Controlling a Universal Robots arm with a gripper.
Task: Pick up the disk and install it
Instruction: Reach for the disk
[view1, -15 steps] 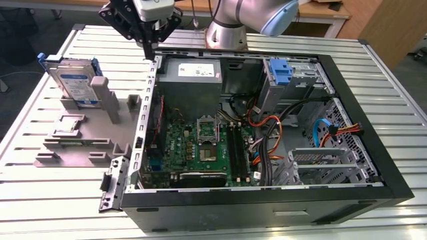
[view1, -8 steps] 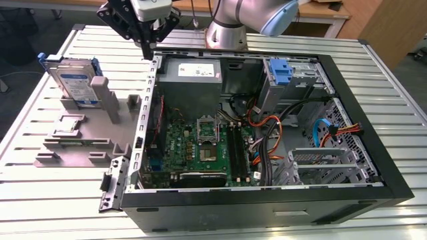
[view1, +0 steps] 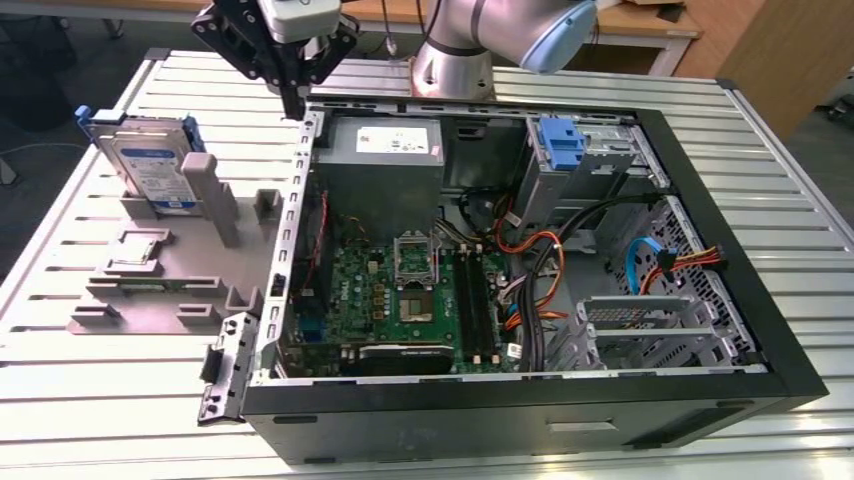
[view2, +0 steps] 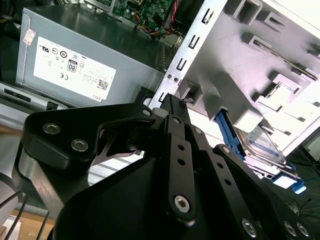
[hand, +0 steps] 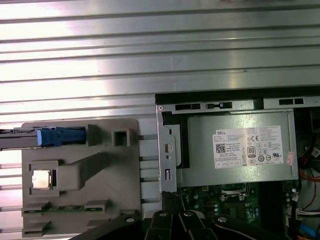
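Observation:
The disk stands on edge in a grey holder on the table, at the exterior view's left; it is silver with a white-and-blue label and blue rails. In both wrist views it is seen from other angles, edge-on and past the fingers. My gripper hangs above the open computer case's back left corner, to the right of the disk and apart from it. Its fingers are shut with nothing in them.
The open computer case lies on the slatted metal table. Inside are a grey power supply, the motherboard, a blue bracket in the drive bay and a metal cage. A small silver chip sits in the holder.

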